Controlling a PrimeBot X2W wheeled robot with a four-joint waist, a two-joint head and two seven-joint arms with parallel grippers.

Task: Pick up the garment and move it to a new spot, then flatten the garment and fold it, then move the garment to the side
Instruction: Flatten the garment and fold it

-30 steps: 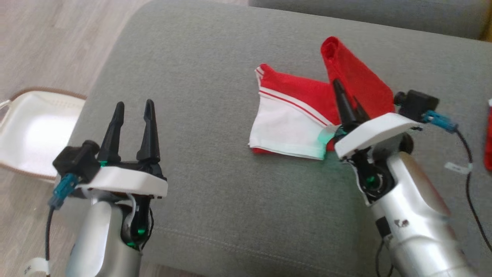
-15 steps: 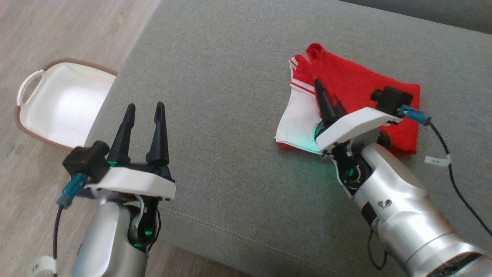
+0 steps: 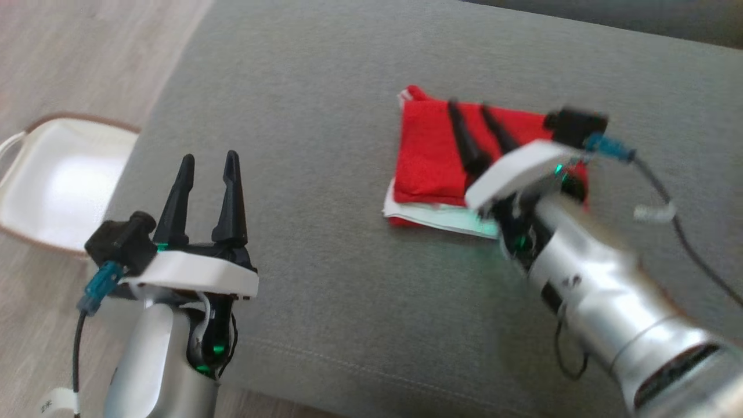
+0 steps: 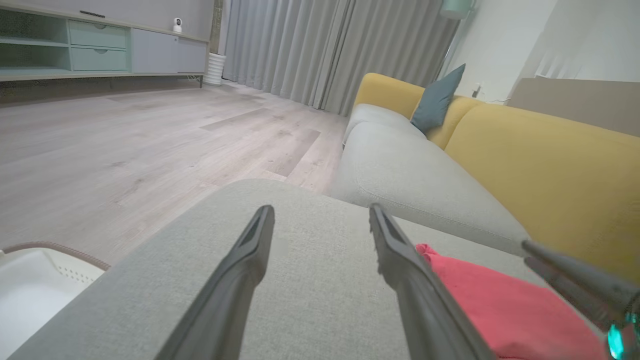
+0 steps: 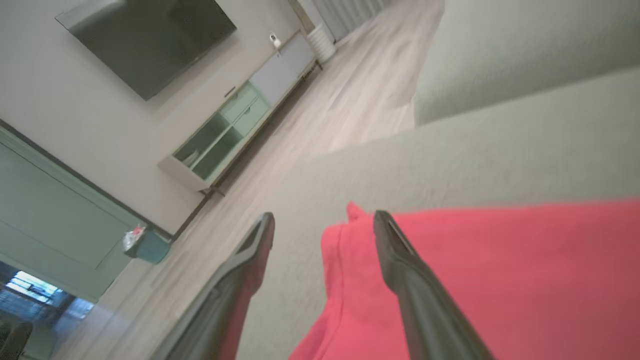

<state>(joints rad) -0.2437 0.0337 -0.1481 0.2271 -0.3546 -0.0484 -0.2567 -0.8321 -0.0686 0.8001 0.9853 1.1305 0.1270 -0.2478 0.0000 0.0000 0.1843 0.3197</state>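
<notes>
Fingers of the right gripper (image 3: 467, 107) stand apart over the folded garment (image 3: 426, 157), gripping nothing, evidently to let the fold lie flat; those of the left gripper (image 3: 209, 155) idle, also apart.

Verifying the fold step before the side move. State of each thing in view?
garment: folded, red layer on top, white edge showing underneath, lying on the cushion
right gripper: open, over the garment, holding nothing
left gripper: open, holding nothing, over the cushion's left part
basket: upright on the floor left of the cushion
</notes>
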